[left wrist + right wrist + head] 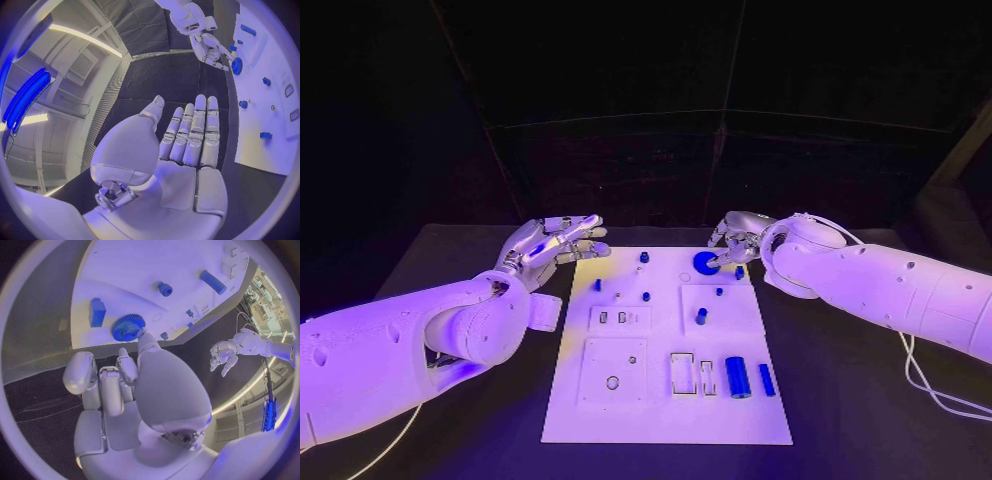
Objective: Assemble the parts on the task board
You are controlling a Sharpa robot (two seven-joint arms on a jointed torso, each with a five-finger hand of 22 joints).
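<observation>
Fingers, head view: left hand (pixel 557 243) hovered off the far left corner of the task board (pixel 661 420), its fingers (pixel 583 224) close together and holding nothing; right hand (pixel 737 236) reached down at the far right part of the board, fingertips touching a blue gear (pixel 707 263).
Board, head view: white plate lay in the middle of the black counter (pixel 848 400), long side running away from the robot.
Parts, head view: small blue pegs stood along the far part of the board; a blue cylinder (pixel 737 377) and a blue bar (pixel 767 379) lay side by side near the right edge, closer to the robot.
Writing, head view: none could be read on the board or the parts.
Left wrist view: left palm (pixel 181 165) lay flat with fingers straight and close together, nothing between them; the board showed to the right of the fingers; the right hand (pixel 212 50) touched the gear (pixel 237 66).
Right wrist view: right hand (pixel 134 390) had its thumb tip (pixel 145 337) against the gear (pixel 128 327), the other fingers curled short of it; whether the gear was truly pinched could not be told. A blue block (pixel 97 312) stood just beside the gear, a round blue peg (pixel 165 288) and a taller one (pixel 213 281) farther on. The left hand (pixel 222 356) hung over the counter, fingers close together.
</observation>
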